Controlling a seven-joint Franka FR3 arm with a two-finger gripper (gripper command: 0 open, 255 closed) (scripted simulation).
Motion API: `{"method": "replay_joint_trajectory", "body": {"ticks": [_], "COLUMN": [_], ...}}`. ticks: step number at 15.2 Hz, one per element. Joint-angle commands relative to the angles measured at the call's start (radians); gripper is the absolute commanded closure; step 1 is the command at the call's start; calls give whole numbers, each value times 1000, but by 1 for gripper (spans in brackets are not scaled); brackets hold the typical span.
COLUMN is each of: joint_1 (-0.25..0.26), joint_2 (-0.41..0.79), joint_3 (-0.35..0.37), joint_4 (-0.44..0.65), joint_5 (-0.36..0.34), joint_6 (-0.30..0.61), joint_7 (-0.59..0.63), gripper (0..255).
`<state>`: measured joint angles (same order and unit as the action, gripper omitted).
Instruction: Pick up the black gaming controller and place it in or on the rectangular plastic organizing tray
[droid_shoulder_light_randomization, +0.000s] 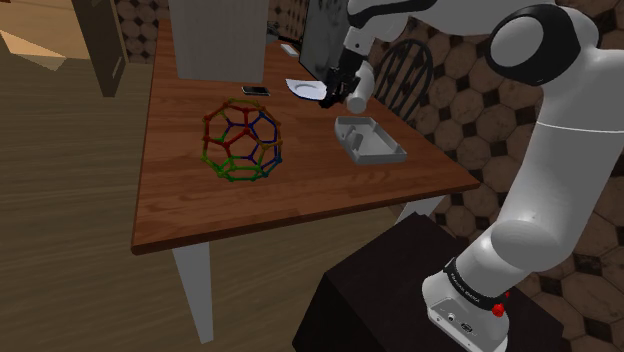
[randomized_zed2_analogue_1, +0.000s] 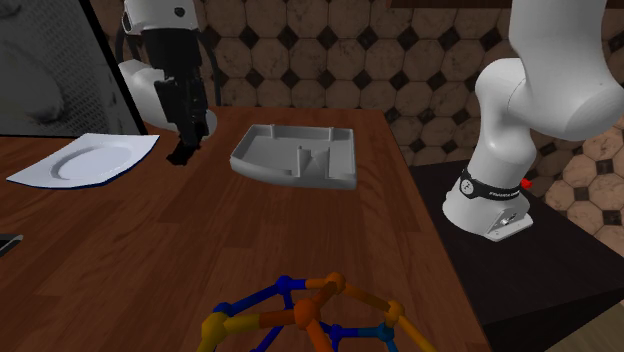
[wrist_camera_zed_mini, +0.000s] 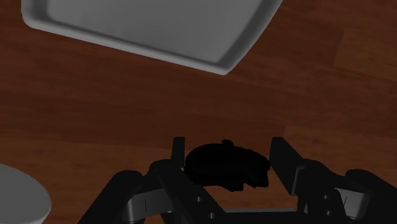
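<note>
Controller (wrist_camera_zed_mini: 224, 168) in the claw (wrist_camera_zed_mini: 229, 147), beside the tray (wrist_camera_zed_mini: 146, 19)

We see the claw low over the brown wooden surface (droid_shoulder_light_randomization: 200, 200). Its two black fingers (wrist_camera_zed_mini: 285, 162) are closed on the black controller, which fills the gap between them from one to the other. We cannot tell whether the controller touches the wood beneath it.

The grey tray lies near the claw but apart from it, with bare wood between. In the second exterior view it sits to the claw's right, toward the base of the arm (randomized_zed2_analogue_1: 520, 110). A white plate (randomized_zed2_analogue_1: 85, 160) lies close by on the claw's other side in that view.

In the shoulder view a wire ball (droid_shoulder_light_randomization: 240, 145) of red, green and blue struts stands at the middle of the surface, well apart from the claw. A small dark phone (droid_shoulder_light_randomization: 255, 91) lies beyond the ball, near the far edge. A dark chair (droid_shoulder_light_randomization: 405, 65) stands behind the surface, and the arm rises from a dark stand (droid_shoulder_light_randomization: 380, 290) at the lower right.
</note>
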<state>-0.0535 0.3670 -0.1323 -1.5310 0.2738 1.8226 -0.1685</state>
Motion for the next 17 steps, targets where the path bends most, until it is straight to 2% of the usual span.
{"method": "replay_joint_trajectory", "body": {"ticks": [1, 17], "joint_1": [-1, -13], "joint_2": [-9, -4], "joint_3": [-1, -3], "joint_4": [14, 235], "joint_5": [-3, -9], "joint_6": [-23, -235], "joint_7": [5, 49], "gripper": [255, 255]}}
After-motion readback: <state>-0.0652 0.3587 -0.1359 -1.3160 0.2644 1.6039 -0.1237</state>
